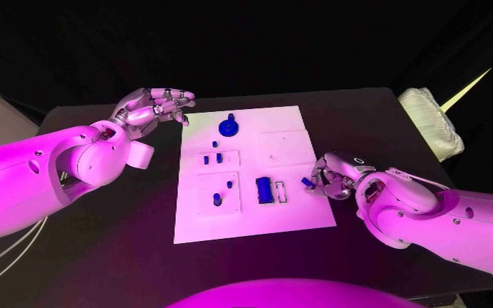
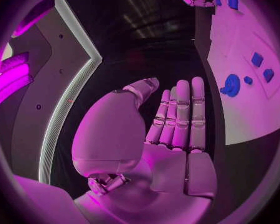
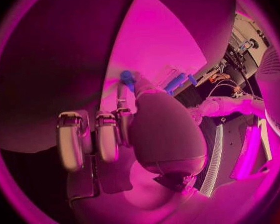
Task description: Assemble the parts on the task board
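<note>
The job looks to be somewhere in the middle. On the task board (image 1: 293,219) several blue parts already sit in or on their places, while the right hand (image 1: 330,178) hovers at the board's near right edge, fingers drawn together around a small blue part (image 1: 307,182) pinched at its tips. That piece is, I'd judge, the next one to be seated; the empty outlined panel just beyond the hand, toward the far side, has nothing in it yet.

The left hand (image 1: 154,106) waits off the board's far left corner, fingers apart and holding nothing.

Counting what shows from above: one round blue part (image 1: 230,126) closest to the left hand, one tiny dot (image 1: 215,144) below it, two small blocks (image 1: 213,158) in a panel, one peg (image 1: 218,197) and a smaller piece in the next panel, one long upright block (image 1: 264,190) just beside the right hand, plus the pinched one. Eight blue pieces, one board, two hands.
</note>
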Motion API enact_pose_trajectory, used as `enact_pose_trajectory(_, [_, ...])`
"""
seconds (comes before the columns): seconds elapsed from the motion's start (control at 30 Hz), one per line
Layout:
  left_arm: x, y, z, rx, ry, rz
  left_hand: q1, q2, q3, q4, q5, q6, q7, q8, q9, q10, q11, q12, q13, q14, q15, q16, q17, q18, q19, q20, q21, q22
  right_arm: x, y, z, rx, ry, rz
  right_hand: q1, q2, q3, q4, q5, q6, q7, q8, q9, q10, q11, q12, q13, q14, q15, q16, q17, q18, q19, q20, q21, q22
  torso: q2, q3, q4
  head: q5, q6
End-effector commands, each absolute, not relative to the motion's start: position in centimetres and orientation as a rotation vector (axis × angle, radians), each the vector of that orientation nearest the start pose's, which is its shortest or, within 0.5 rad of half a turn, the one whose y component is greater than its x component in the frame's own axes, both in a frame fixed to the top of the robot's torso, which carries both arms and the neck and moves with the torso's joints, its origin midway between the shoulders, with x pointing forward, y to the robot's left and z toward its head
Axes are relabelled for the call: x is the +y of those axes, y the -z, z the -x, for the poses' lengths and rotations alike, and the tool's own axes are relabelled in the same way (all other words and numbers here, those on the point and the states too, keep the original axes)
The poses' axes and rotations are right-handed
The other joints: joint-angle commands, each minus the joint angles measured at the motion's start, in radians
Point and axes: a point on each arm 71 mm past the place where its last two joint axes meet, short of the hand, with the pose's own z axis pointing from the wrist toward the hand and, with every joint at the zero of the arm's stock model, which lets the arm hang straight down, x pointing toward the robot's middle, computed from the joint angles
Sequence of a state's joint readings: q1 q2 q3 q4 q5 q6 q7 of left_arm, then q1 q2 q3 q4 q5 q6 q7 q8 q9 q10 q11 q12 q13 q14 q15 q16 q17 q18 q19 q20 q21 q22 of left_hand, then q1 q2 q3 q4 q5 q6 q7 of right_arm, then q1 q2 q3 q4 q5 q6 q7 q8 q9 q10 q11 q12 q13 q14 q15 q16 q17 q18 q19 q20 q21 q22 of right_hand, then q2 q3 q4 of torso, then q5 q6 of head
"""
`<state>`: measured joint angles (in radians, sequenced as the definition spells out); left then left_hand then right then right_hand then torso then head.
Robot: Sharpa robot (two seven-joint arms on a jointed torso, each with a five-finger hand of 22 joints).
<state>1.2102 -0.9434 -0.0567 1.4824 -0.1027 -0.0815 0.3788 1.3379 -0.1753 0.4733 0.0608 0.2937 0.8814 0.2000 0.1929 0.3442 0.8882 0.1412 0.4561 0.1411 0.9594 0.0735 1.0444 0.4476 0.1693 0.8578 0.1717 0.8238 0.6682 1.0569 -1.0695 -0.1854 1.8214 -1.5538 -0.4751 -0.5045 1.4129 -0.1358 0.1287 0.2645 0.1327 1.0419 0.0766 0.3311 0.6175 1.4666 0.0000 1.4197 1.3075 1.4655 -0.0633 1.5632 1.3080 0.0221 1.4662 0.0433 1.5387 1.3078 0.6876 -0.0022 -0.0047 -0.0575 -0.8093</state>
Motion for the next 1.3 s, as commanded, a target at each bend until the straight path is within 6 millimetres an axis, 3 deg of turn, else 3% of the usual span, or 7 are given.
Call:
enact_pose_trajectory(0.03, [25.7,17.9,-48.7,1.528,1.615,0.986,0.002,0.005,-0.001,0.004,-0.003,0.007,-0.002,-0.004,0.001,-0.005,0.0,0.006,-0.002,-0.005,-0.001,-0.005,-0.001,0.014,0.008,-0.001,-0.004,-0.001,-24.6,27.9,-37.1,1.945,-0.29,-0.028,0.036,-0.007,0.045,-0.005,0.073,0.009,-0.006,-0.005,-0.155,0.035,-0.006,-0.007,0.175,0.104,-0.006,0.004,0.255,-0.017,0.097,-0.007,0.005,0.255,-0.001,-0.0006,-0.001,0.0,0.0])
enact_pose_trajectory(0.3, [25.7,17.9,-48.7,1.528,1.615,0.986,0.003,0.006,-0.001,0.005,-0.002,0.007,-0.002,-0.004,0.001,-0.005,0.0,0.007,-0.002,-0.005,-0.001,-0.005,-0.002,0.014,0.01,-0.001,-0.006,-0.002,-24.1,27.6,-36.7,1.939,-0.323,-0.081,0.002,-0.056,0.174,0.015,0.194,0.022,-0.009,-0.004,-0.154,0.038,-0.009,-0.006,0.178,0.104,-0.009,0.005,0.258,-0.017,0.098,-0.009,0.006,0.256,-0.001,-0.0013,-0.0009,0.0,0.001])
enact_pose_trajectory(0.6, [25.7,17.9,-48.8,1.528,1.614,0.986,0.003,0.006,-0.001,0.005,-0.002,0.007,-0.002,-0.004,0.001,-0.005,0.0,0.007,-0.002,-0.005,-0.001,-0.005,-0.002,0.014,0.01,-0.001,-0.006,-0.002,-23.3,25.4,-36.5,1.88,-0.417,-0.187,-0.041,-0.074,0.241,0.012,0.262,0.022,-0.013,0.006,-0.142,0.042,-0.012,-0.002,0.182,0.105,-0.012,0.007,0.262,-0.019,0.101,-0.012,0.017,0.259,-0.001,-0.0018,0.0003,-0.001,0.004])
enact_pose_trajectory(0.93, [25.6,17.9,-48.7,1.529,1.614,0.986,0.003,0.006,-0.001,0.005,-0.002,0.007,-0.002,-0.004,0.001,-0.005,0.0,0.007,-0.002,-0.005,-0.001,-0.005,-0.002,0.014,0.01,-0.001,-0.006,-0.002,-22.2,23.7,-36.3,1.864,-0.503,-0.271,-0.06,-0.081,0.258,0.012,0.275,0.022,-0.013,0.01,-0.137,0.043,-0.013,0.0,0.183,0.105,-0.012,0.008,0.263,-0.02,0.102,-0.013,0.022,0.26,0.0,-0.0016,-0.0006,-0.002,0.003])
enact_pose_trajectory(1.3, [25.6,17.8,-48.7,1.529,1.615,0.986,0.003,0.006,-0.001,0.005,-0.002,0.007,-0.002,-0.004,0.001,-0.005,0.0,0.007,-0.002,-0.005,-0.001,-0.005,-0.002,0.014,0.01,-0.001,-0.006,-0.002,-20.8,25.2,-36.3,1.962,-0.529,-0.358,-0.146,-0.079,0.278,0.022,0.237,0.017,-0.011,0.016,-0.128,0.044,-0.011,-0.003,0.183,0.105,-0.011,0.007,0.261,-0.019,0.101,-0.012,0.017,0.259,0.0,-0.0008,-0.001,-0.002,0.0])
